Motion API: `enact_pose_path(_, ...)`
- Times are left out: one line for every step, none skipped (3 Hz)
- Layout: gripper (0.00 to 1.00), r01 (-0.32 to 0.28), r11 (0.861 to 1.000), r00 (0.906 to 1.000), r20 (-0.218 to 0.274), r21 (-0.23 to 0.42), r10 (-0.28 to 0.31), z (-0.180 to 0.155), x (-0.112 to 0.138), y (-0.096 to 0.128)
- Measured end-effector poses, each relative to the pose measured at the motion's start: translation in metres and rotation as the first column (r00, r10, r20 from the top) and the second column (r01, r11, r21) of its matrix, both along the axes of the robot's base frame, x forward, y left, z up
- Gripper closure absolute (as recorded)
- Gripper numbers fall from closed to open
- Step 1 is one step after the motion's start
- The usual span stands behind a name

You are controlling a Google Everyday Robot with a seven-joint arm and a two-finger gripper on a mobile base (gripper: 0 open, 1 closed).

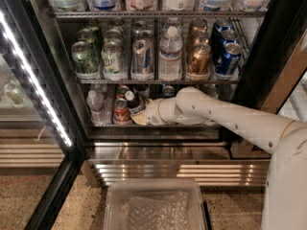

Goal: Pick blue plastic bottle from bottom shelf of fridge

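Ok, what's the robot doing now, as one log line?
gripper: inside fridge, at bottom shelf, by blue plastic bottle | bottle: on shelf, beside red can

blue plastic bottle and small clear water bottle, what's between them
A red can, in the camera view; the gripper sits beside the blue plastic bottle.
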State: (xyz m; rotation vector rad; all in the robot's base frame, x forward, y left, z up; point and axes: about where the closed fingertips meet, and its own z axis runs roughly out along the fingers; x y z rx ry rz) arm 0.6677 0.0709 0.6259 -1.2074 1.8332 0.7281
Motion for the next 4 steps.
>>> enact_pose_path(1.0,0.007,1.0,0.9998,0.016,0.003,-0.007,0.0029,-0.0012,-0.0022)
enact_pose_path(1.0,0.033,0.999,0.9983,0.049,0.007,-0.033,0.0082,-0.0071,-0.0084)
enact_pose_path(1.0,0.033,0.999,0.9983,0.049,0.007,-0.033,0.0082,-0.0072,-0.0083)
enact_pose_path(1.0,0.034,0.999,0.9968,0.073,0.009,-0.034,0.0092,-0.0095,-0.008)
